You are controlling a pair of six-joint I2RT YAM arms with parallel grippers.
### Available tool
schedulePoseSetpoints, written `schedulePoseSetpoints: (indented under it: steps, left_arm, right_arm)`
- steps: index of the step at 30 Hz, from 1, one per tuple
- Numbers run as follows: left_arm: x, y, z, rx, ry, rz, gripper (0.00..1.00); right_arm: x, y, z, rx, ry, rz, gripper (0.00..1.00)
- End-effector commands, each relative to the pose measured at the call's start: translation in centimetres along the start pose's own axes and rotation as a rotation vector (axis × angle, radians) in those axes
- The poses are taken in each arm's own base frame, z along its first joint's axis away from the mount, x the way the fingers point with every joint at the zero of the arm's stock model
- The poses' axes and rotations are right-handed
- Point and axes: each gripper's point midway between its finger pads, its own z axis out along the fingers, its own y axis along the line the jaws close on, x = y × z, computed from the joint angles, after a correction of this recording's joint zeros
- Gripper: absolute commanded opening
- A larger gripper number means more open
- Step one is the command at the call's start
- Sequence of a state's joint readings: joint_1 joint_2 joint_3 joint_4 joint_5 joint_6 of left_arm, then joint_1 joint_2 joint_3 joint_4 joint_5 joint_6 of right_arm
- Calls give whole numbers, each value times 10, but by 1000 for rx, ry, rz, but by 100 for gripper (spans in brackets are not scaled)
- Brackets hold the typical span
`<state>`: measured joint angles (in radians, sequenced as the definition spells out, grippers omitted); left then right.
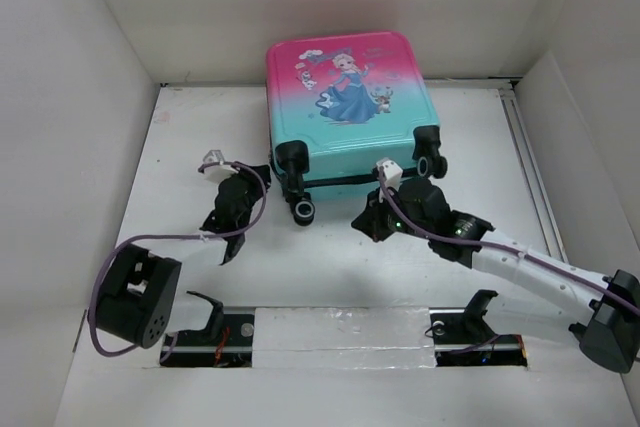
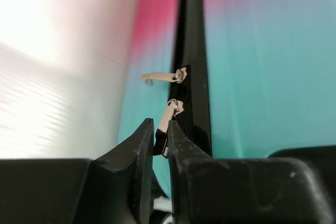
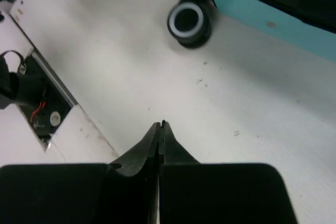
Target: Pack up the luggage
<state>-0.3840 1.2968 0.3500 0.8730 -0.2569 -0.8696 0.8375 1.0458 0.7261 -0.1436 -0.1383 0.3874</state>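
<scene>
Pinching the luggage (image 1: 350,107) zipper pull (image 2: 167,121), left hand (image 2: 159,129) (right hand (image 3: 159,128) pressed together near a wheel (image 3: 189,22))

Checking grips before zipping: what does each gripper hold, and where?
Left gripper pinches the lower zipper pull of the suitcase by its tip; right gripper shut, empty.

The left gripper (image 2: 160,125) doesn't hide the lower end of the zipper pull (image 2: 170,115).

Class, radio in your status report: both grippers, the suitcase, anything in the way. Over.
Left gripper shut on zipper pull. Right gripper shut, empty, over table. Luggage lying flat, halves together. Nothing seen in the way.
</scene>
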Motion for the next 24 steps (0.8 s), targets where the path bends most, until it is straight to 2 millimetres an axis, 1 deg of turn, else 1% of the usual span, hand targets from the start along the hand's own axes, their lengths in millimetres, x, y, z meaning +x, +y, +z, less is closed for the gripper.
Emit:
schedulePoseSetpoints:
  steps: [1, 2, 3, 4, 5, 6, 7, 8, 9, 10, 11, 12, 13, 14, 15, 16, 17, 18, 19, 20, 22, 23, 24]
  left_arm:
    - [-42, 60, -9, -278, -177, 55, 31]
    - [-47, 59, -11, -279, -190, 53, 40]
    - [-55, 49, -15, -252, -211, 38, 48]
    - [-59, 49, -19, -258, -219, 39, 57]
    - [-65, 45, -22, -249, -238, 31, 75]
    - [-75, 35, -30, -212, -267, 10, 82]
    - [-79, 31, -34, -202, -274, 5, 88]
    - [-84, 27, -39, -190, -283, 8, 91]
    - [-88, 26, -44, -193, -299, 6, 91]
    - [-98, 16, -56, -177, -326, 14, 91]
    - [-100, 9, -63, -151, -329, 7, 90]
    - [-104, 3, -69, -129, -334, 24, 90]
    - [-115, -13, -82, -60, -358, 8, 100]
    - [-120, -23, -88, -16, -364, 11, 100]
    - [-121, -29, -94, 18, -356, 24, 100]
    - [-119, -38, -101, 71, -330, 53, 100]
    - [-125, -50, -113, 133, -340, 49, 100]
    - [-121, -54, -118, 165, -315, 68, 100]
    - [-112, -63, -124, 225, -263, 80, 100]
    - [-114, -75, -135, 287, -257, 76, 100]
    - [-101, -79, -141, 331, -189, 96, 100]
    - [-93, -87, -147, 381, -142, 108, 100]
    - [-91, -91, -152, 403, -123, 113, 100]
  right_arm:
    - [-2, 17, -2, -46, 15, -36, 0]
    - [-4, 17, -1, -50, 7, -37, 0]
    - [-1, 22, -2, -68, 15, -42, 0]
    - [-4, 24, -1, -73, 5, -43, 0]
    - [-8, 26, -2, -76, -4, -44, 1]
    - [-9, 26, -4, -66, -12, -48, 4]
    - [-12, 25, -5, -56, -17, -48, 13]
    - [-14, 25, -11, -49, -29, -58, 18]
    - [-22, 26, -14, -49, -51, -60, 25]
    - [-26, 29, -21, -53, -61, -73, 39]
    - [-33, 32, -25, -61, -81, -84, 44]
    - [-32, 34, -28, -58, -77, -87, 49]
    - [-40, 34, -34, -49, -99, -97, 57]
    - [-48, 35, -42, -42, -126, -98, 67]
    - [-49, 34, -46, -33, -134, -97, 73]
    - [-56, 31, -51, -7, -158, -96, 87]
    - [-58, 33, -55, -7, -173, -99, 100]
    - [-65, 33, -64, -1, -203, -109, 100]
    - [-64, 31, -67, 13, -202, -108, 100]
    - [-65, 26, -70, 42, -211, -105, 100]
    - [-68, 27, -79, 40, -235, -80, 100]
    - [-65, 29, -78, 20, -232, -82, 100]
    - [-54, 27, -73, 15, -209, -73, 100]
